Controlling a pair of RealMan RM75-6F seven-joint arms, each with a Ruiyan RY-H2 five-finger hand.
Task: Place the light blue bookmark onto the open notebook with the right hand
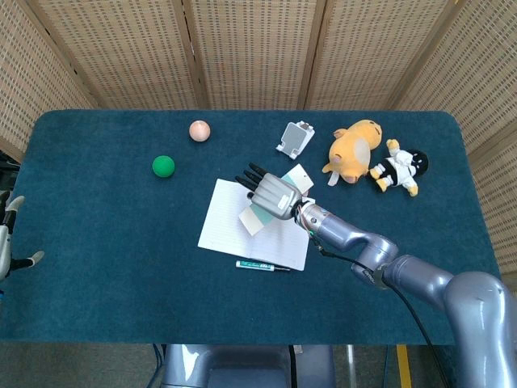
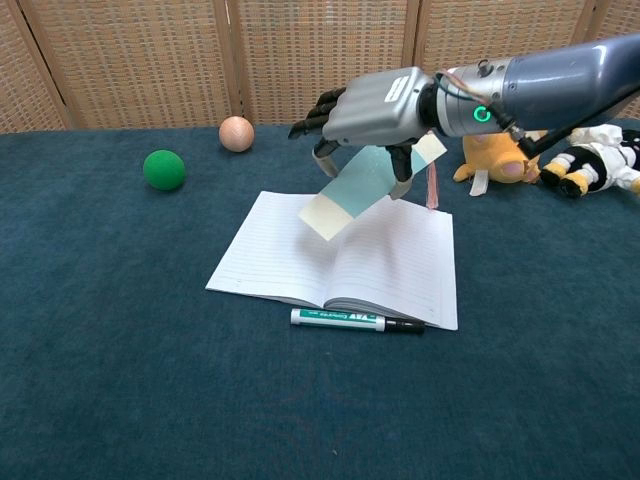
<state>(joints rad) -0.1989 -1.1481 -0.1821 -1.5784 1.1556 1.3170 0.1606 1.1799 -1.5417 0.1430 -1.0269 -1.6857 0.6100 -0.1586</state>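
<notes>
My right hand (image 1: 274, 194) (image 2: 375, 105) hovers over the open notebook (image 1: 226, 222) (image 2: 290, 250), palm down, and holds the light blue bookmark (image 1: 257, 216) (image 2: 350, 189). The bookmark hangs tilted below the hand, clear of the pages, with its pale end lowest and a thin pink tassel (image 2: 432, 186) dangling. The notebook lies flat in the middle of the blue table. My left hand (image 1: 8, 242) shows only at the far left edge of the head view, fingers apart and holding nothing.
A green-and-black marker (image 1: 262, 265) (image 2: 355, 320) lies along the notebook's near edge. A green ball (image 1: 163, 166) (image 2: 164, 169) and a peach ball (image 1: 199, 130) (image 2: 237, 133) sit far left. A phone stand (image 1: 296, 138), orange plush (image 1: 353, 150) (image 2: 503, 140) and small doll (image 1: 398, 166) (image 2: 600, 160) stand at the back right.
</notes>
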